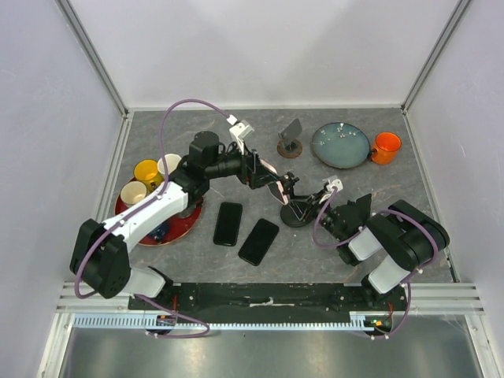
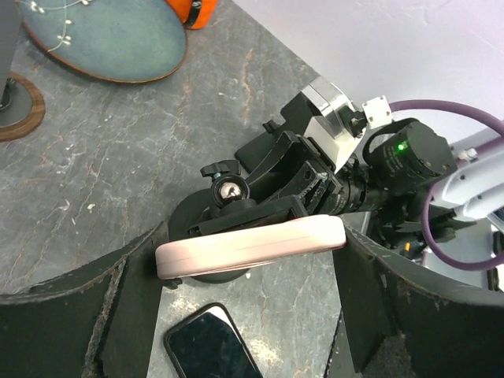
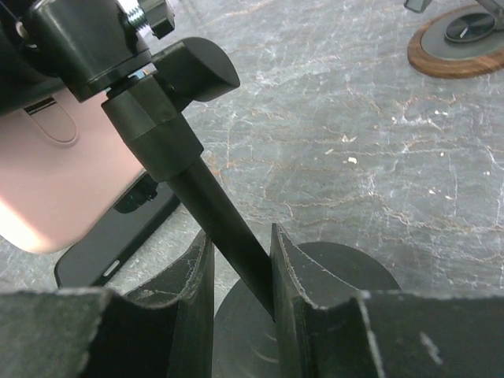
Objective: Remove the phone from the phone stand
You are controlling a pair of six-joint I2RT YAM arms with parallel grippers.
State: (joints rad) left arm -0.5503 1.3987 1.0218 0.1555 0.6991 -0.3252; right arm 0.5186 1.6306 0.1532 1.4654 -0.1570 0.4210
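A phone in a pink case [image 1: 274, 186] sits in the clamp of a black phone stand [image 1: 297, 213] at mid-table. My left gripper [image 1: 264, 177] is shut on the phone. In the left wrist view its fingers [image 2: 134, 291] press the two long sides of the pink phone [image 2: 252, 246], in front of the stand's ball joint [image 2: 231, 191]. My right gripper [image 1: 319, 206] is shut on the stand's slanted black stem [image 3: 213, 213], just above the round base [image 3: 346, 276]. The pink phone's back [image 3: 55, 173] shows at the left of the right wrist view.
Two black phones [image 1: 228, 224] [image 1: 259, 241] lie flat in front of the stand. A second stand with a wooden base [image 1: 291, 143], a blue plate [image 1: 340, 145] and an orange mug [image 1: 386, 147] stand at the back. A red tray [image 1: 173, 228] with cups is at the left.
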